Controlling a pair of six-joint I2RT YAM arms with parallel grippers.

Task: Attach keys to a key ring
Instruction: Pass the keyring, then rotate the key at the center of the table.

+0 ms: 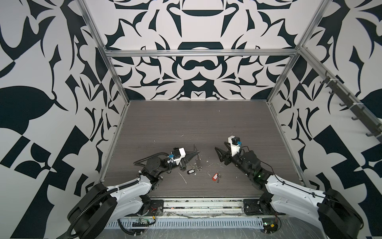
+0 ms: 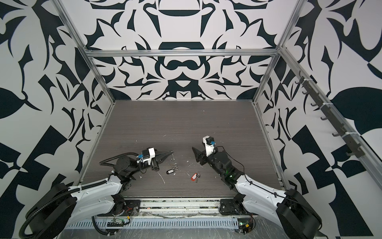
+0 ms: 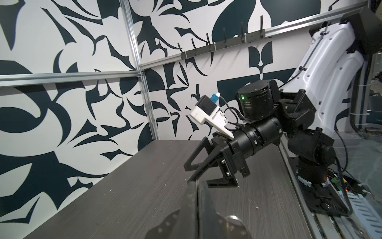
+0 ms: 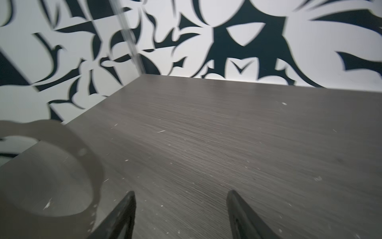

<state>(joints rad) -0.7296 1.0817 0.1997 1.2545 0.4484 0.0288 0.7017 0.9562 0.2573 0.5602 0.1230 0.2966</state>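
Left gripper (image 1: 198, 153) pinches the key ring (image 4: 92, 165); right gripper (image 4: 180, 193) hangs open, empty. Black-tagged keys (image 1: 191, 171) and red-tagged keys (image 1: 215, 177) lie toward the front edge of the table (image 1: 186, 124), apparently unattached. All threading remains!

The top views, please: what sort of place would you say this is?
Likely a robotics lab cell: an aluminium frame lined with black-and-white patterned panels encloses a grey tabletop with two robot arms mounted at its edge.

Bright, even light throughout; the right wrist view is blurred.
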